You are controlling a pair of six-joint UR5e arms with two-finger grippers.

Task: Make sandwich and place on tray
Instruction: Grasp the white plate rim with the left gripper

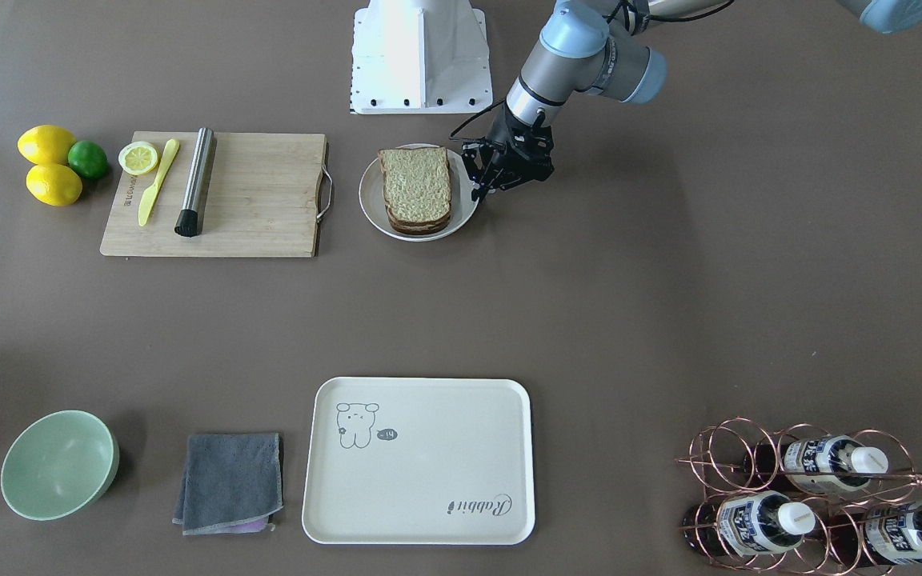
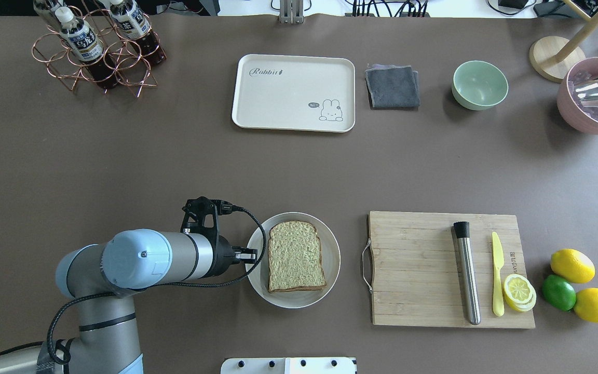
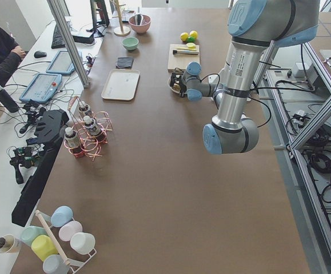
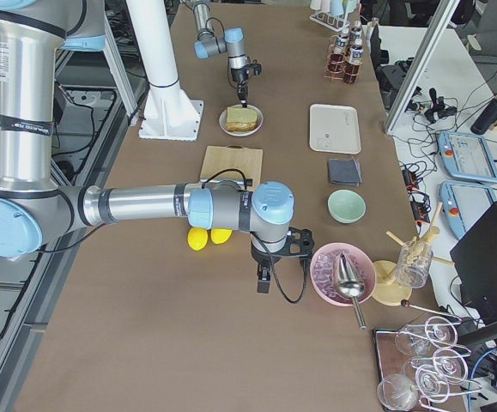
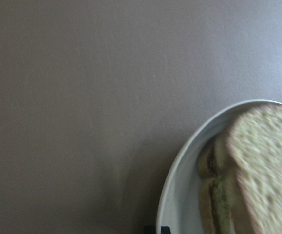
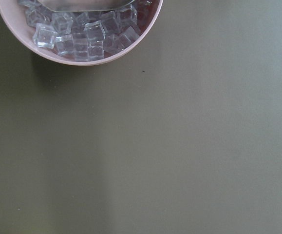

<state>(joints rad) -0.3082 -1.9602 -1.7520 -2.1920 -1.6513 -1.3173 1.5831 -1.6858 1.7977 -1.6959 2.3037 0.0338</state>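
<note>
A wooden cutting board [image 2: 418, 270] lies near, right of centre, carrying a steel muddler [image 2: 467, 272], a yellow knife [image 2: 497, 275] and a lemon half [image 2: 518, 291]. Two lemons [image 2: 572, 265] and a lime [image 2: 558, 292] sit just off its right edge, and a round white plate [image 2: 333, 249] just to its left. Along the far side stand a copper bottle rack [image 2: 96, 52] at the left, then a grey cloth [image 2: 392, 87], a green bowl [image 2: 479, 85] and a pink bowl of ice [image 2: 597, 111] at the right.

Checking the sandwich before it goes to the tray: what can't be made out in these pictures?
What lies between the slices: the top bread slice covers it overhead; the left wrist view's edge-on look is blurred.
Right claw, open or shut: seen only small, in the exterior right view.
</note>
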